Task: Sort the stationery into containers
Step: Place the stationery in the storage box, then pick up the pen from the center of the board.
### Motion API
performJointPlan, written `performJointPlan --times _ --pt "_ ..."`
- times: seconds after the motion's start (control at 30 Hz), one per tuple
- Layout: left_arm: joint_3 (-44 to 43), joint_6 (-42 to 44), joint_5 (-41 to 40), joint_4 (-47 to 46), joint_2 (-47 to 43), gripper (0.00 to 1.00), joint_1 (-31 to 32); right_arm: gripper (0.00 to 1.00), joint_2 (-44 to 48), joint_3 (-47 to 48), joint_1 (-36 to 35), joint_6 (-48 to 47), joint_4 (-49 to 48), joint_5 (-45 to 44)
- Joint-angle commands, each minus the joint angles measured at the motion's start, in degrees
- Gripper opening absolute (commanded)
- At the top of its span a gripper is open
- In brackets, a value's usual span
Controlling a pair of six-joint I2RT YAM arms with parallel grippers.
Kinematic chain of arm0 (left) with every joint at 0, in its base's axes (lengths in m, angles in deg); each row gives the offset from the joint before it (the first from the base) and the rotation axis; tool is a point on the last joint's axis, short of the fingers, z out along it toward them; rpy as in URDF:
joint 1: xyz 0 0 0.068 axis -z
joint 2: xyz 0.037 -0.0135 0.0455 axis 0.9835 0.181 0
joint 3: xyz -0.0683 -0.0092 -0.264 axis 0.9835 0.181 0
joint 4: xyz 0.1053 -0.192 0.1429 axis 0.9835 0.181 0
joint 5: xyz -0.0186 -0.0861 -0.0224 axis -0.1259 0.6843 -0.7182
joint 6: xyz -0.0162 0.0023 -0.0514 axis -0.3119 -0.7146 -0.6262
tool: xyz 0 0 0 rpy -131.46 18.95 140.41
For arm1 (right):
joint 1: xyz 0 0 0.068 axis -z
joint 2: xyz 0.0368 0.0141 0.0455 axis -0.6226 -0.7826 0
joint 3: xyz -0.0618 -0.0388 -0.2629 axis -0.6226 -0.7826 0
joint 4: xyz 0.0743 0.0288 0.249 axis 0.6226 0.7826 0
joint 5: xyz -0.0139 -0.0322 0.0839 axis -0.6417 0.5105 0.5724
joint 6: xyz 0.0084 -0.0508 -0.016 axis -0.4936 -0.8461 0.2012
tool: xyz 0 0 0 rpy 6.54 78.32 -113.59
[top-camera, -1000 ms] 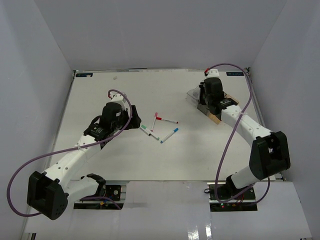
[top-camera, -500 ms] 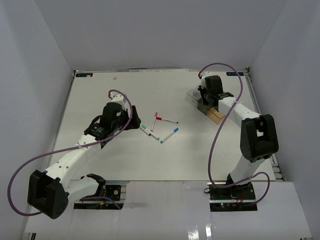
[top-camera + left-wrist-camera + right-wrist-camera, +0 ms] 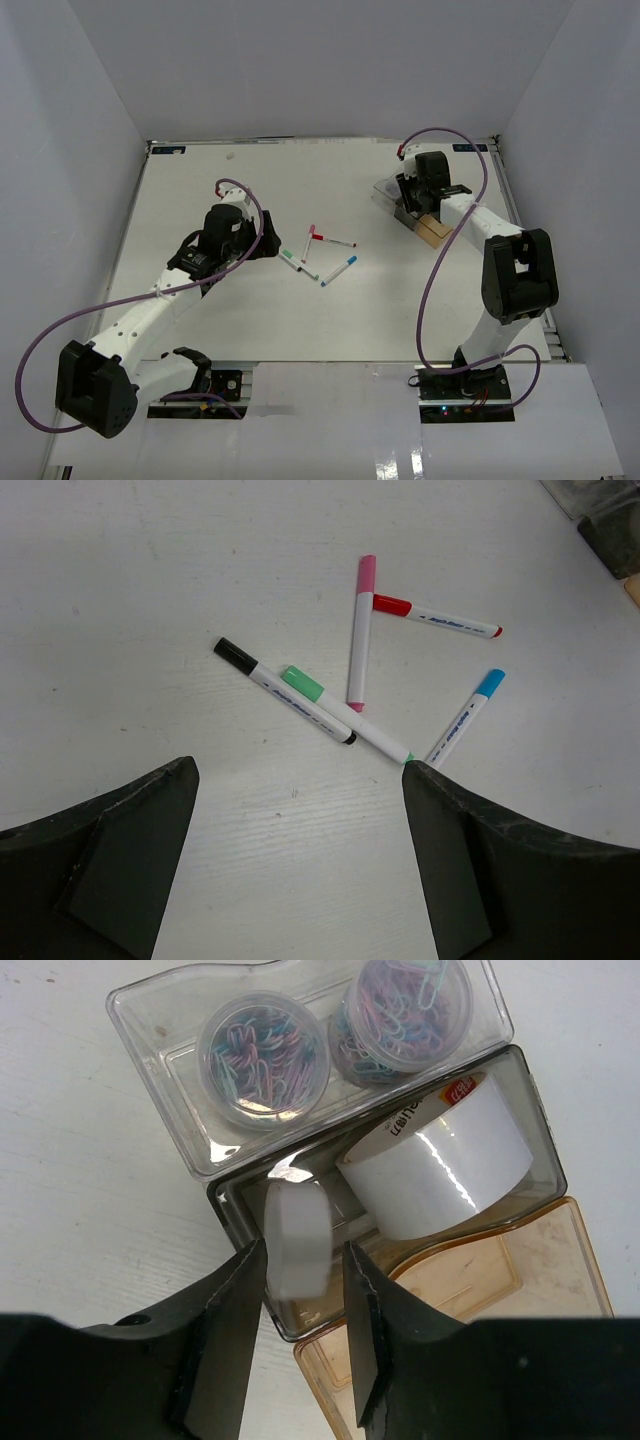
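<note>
Jaws of the right end effector (image 3: 303, 1255) stand on either side of a small white tape roll (image 3: 296, 1240). They sit a little wider than the roll, with a sliver of gap on one side, so the roll looks released rather than clenched. It stands on edge, slightly tilted, inside the smoky grey bin (image 3: 548, 1175), beside a larger tape roll (image 3: 440, 1165) with a glossy white band and printed core. Next to that, the clear bin (image 3: 150, 1030) holds two round tubs (image 3: 262, 1058) (image 3: 405, 1010) full of pastel paper clips. On the other side, the amber bin (image 3: 540, 1270) shows nothing inside where it is visible. The three joined bins sit near the far right corner of the surface (image 3: 120, 580).

The left end effector (image 3: 300, 770) hangs wide open and empty above the markers near the middle of the surface. Five lie loose there: black-capped (image 3: 285, 690), green-capped (image 3: 345, 715), pink (image 3: 360, 630), red-capped (image 3: 435, 617) and blue-capped (image 3: 462, 720), some crossing or touching.

By my reading, tubs and tapes are sorted. The markers remain, none yet in a bin, and the amber bin is likely theirs.
</note>
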Motion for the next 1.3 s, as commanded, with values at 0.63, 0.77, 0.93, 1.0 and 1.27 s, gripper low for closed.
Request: performJointPlan --times 0.63,0.77,0.93,1.0,1.27 --pt "-1.8 0.0 -1.1 1.2 -1.5 0.94 -1.0 0.79 17.3 -7.8 -10.2 32.1 4.7 -10.2" --pt "-1.8 0.0 -1.8 1.3 -2.1 0.94 -1.2 0.78 15.5 -9.7 -17.9 40.2 4.8 -12.9" --pt "-1.6 0.0 -2.3 1.5 -2.8 0.94 -1.3 0.75 8.3 -9.0 -24.7 46.9 5.6 -15.7" --pt "-1.4 0.0 -2.4 1.5 -2.8 0.94 -1.3 0.72 6.5 -8.6 -27.3 50.0 5.6 -17.0" --pt "-1.4 -0.1 -2.3 1.6 -3.0 0.94 -1.3 0.59 -3.0 -4.5 -32.4 57.0 9.5 -20.5"
